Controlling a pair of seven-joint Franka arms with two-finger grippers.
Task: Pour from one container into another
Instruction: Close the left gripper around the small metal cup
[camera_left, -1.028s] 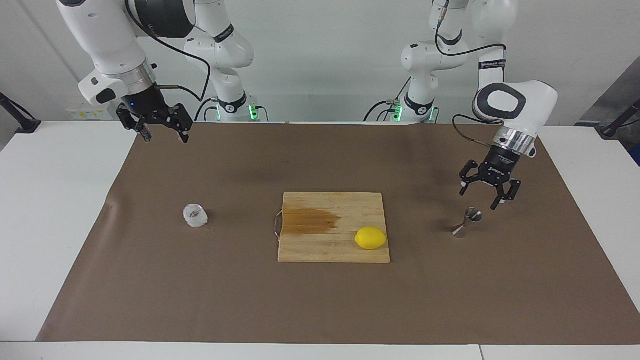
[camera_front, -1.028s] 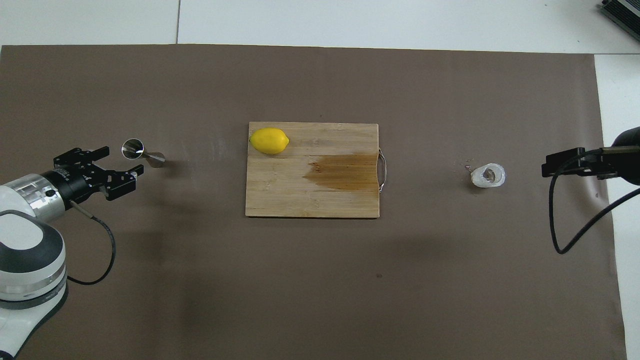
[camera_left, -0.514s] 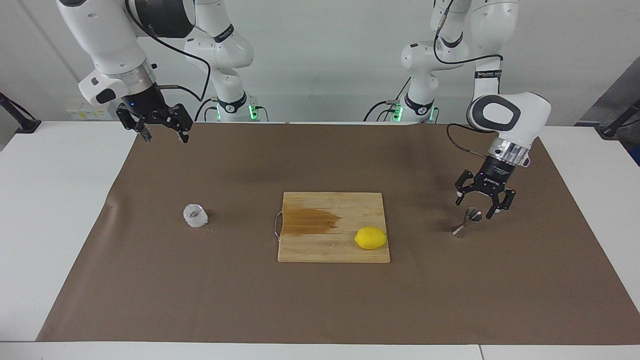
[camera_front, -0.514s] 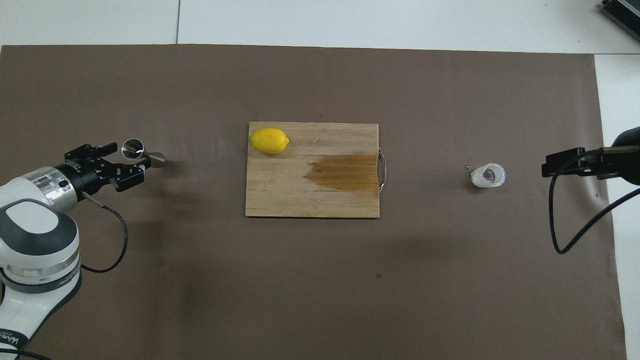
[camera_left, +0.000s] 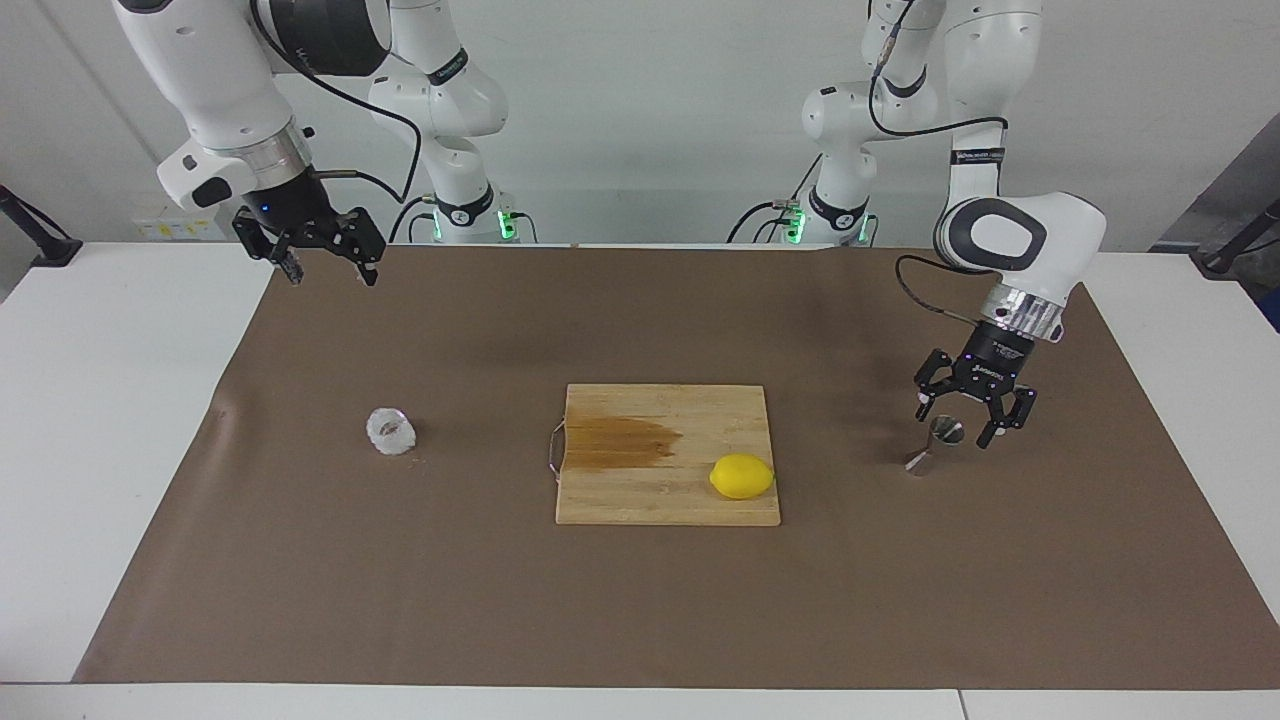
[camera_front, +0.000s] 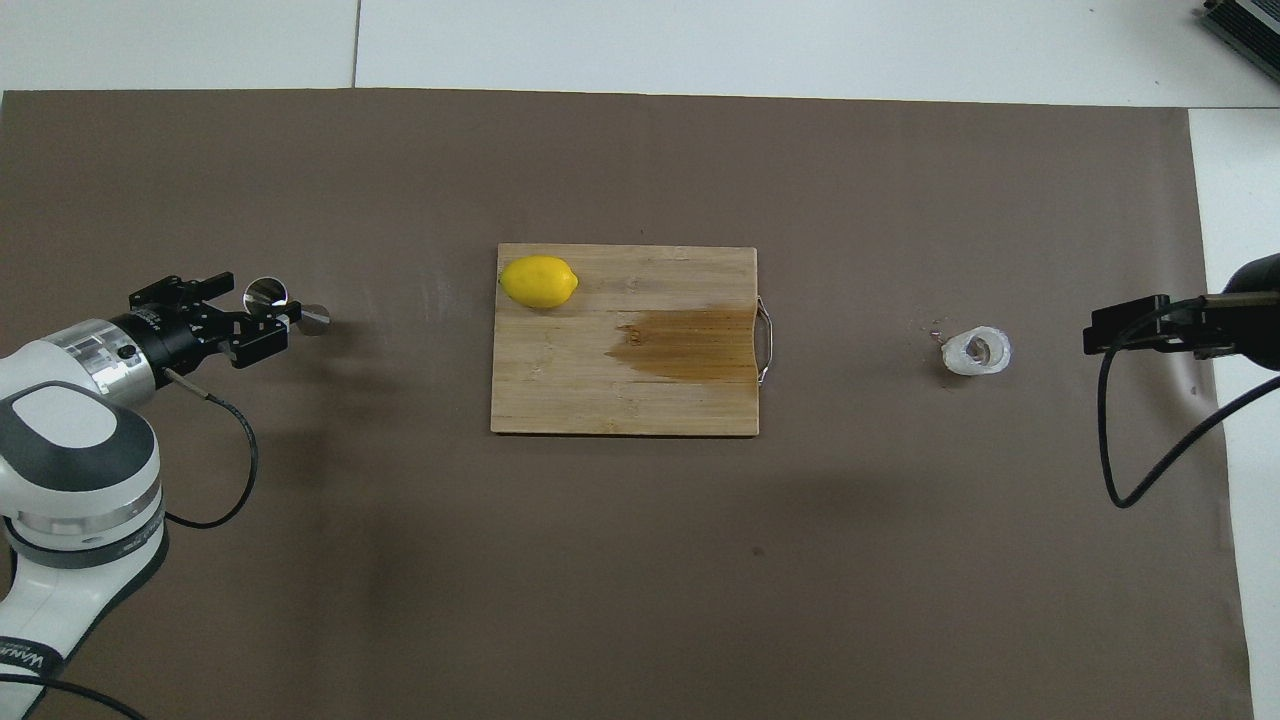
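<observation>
At the middle right of the facing view the left gripper (camera_left: 962, 421) hangs low over the metal jigger (camera_left: 934, 443), its fingers spread wide with the jigger's upper rim between them; whether a finger touches the metal cannot be told. The jigger stands on the brown mat (camera_left: 640, 600) that covers the counter (camera_left: 110, 400), toward the left arm's end. The right gripper (camera_left: 325, 270) waits in the air at the upper left of that view, high over the right arm's end of the mat, its fingers apart and holding nothing. The glass cup (camera_left: 391, 432), small, whitish and sparkly, sits on the mat at the middle left of the facing view, toward the right arm's end and well apart from both grippers. In the centre lies a wooden cutting board (camera_left: 668, 500) with a dark wet stain, and a lemon (camera_left: 742, 476) rests on it, at the corner toward the jigger.
</observation>
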